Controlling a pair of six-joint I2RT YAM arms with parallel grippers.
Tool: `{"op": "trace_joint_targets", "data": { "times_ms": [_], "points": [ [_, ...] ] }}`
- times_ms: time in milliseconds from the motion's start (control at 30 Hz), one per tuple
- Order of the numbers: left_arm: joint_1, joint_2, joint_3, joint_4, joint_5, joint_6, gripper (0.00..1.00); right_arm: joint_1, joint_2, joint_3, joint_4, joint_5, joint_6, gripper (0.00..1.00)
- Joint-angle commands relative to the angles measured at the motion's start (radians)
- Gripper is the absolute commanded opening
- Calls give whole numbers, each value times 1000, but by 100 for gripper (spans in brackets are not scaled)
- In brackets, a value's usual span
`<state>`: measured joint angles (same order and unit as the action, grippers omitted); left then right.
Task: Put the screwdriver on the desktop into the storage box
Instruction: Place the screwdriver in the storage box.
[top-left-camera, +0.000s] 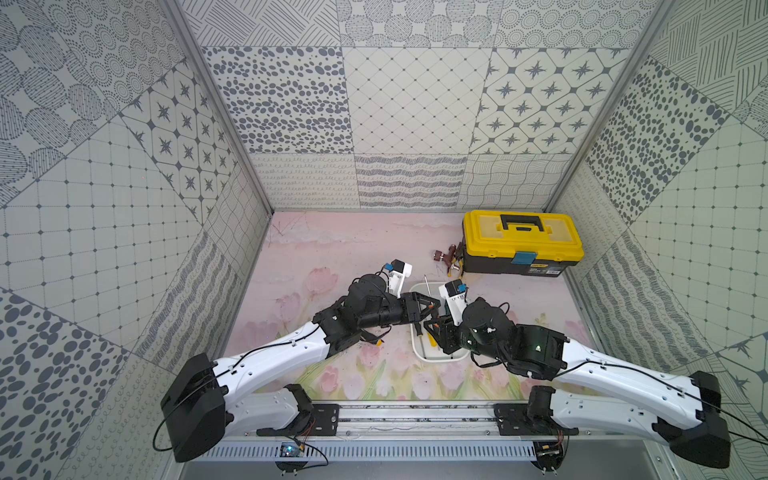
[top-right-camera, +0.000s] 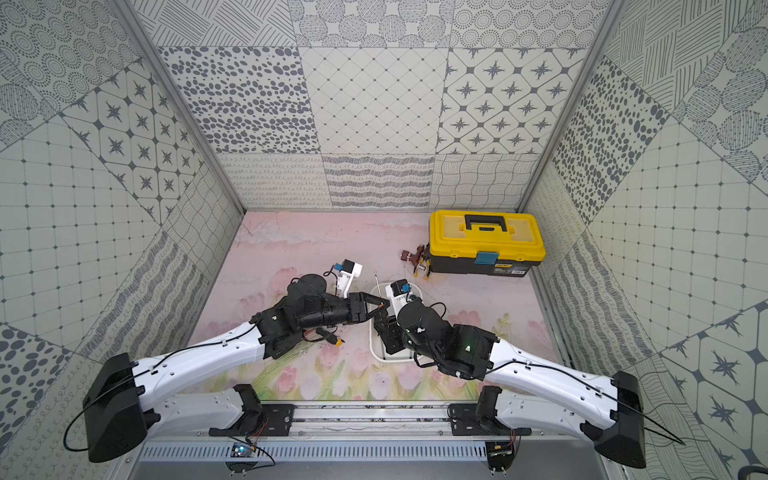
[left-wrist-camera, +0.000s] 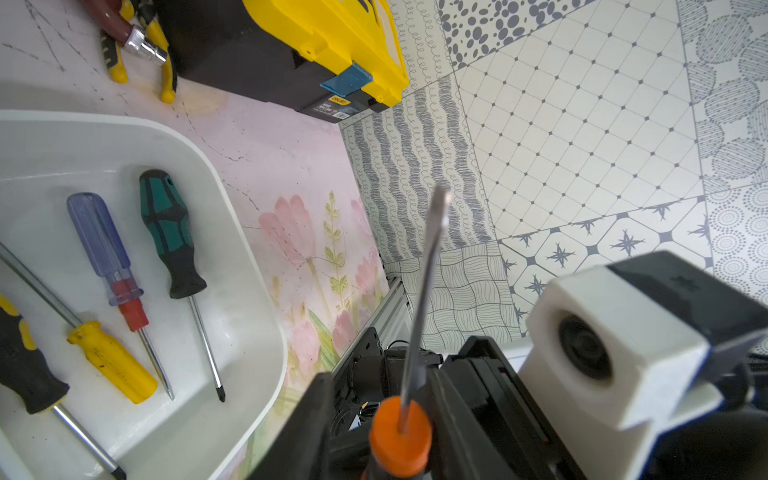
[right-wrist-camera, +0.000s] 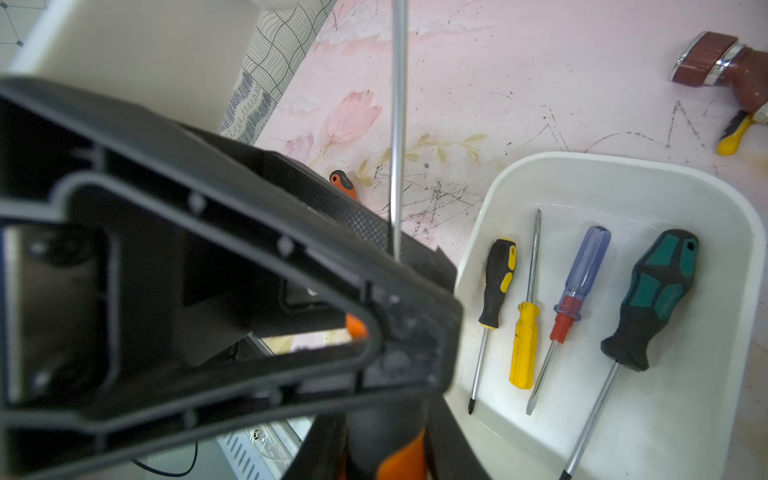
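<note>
My right gripper (right-wrist-camera: 382, 453) clamps the orange-and-black screwdriver (right-wrist-camera: 399, 124) over the storage box (right-wrist-camera: 602, 160) toward the desktop's (top-left-camera: 332, 249) front edge. My left gripper (top-left-camera: 430, 311) straddles it, grip unclear. Toolbox (top-left-camera: 521, 232) label unreadable.

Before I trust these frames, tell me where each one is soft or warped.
In both top views: even light, no hard shadows, walls fanning outward in wide-angle perspective. Left wrist view: orange-handled screwdriver blurred close up, storage box sharp. Right wrist view: left hand a soft dark mass, the screwdrivers inside the box crisp.
</note>
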<state>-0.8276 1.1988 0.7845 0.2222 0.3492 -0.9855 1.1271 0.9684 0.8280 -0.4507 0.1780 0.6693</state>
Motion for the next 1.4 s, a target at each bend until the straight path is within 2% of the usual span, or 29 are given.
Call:
{"op": "trace_joint_targets", "data": {
  "times_ms": [0,100,167,200,267,367,467,567,700,800,900,1067,1233,1267,1333,1367],
  "points": [
    [-7,17,11,15,13,-6,20,5,-30,-8,93,-19,-16,0],
    [-7,18,7,12,6,-9,0,3,-53,-21,97,-14,-10,0],
    [-8,16,5,11,-1,-6,0,-6,-81,-36,100,-21,0,0],
    [-5,13,4,11,-3,-4,0,-21,-97,-46,102,-40,9,12],
    [-1,6,-4,15,-7,2,0,-70,-133,-75,120,-123,28,43],
    [16,-11,-29,51,13,1,0,-171,-201,-146,191,-303,77,69],
    [35,-30,-66,131,63,-13,0,-263,-244,-224,307,-493,136,77],
    [46,-36,-105,262,141,-43,0,-306,-238,-271,385,-600,168,80],
    [48,-35,-120,357,222,-55,0,-312,-198,-281,436,-644,179,73],
    [56,-41,-136,403,242,-63,0,-316,-191,-282,451,-652,179,64],
    [64,-48,-146,404,235,-58,0,-319,-198,-282,444,-650,178,50],
    [68,-61,-153,368,196,-33,0,-326,-203,-277,436,-668,173,21],
    [69,-57,-129,292,167,-9,0,-326,-189,-257,411,-658,163,3],
    [68,-57,-121,250,145,1,12,-326,-186,-250,396,-643,159,1],
    [68,-63,-113,171,85,19,47,-326,-177,-241,372,-616,149,0],
    [69,-68,-109,123,49,35,59,-326,-168,-233,347,-591,144,0]
  ]
}}
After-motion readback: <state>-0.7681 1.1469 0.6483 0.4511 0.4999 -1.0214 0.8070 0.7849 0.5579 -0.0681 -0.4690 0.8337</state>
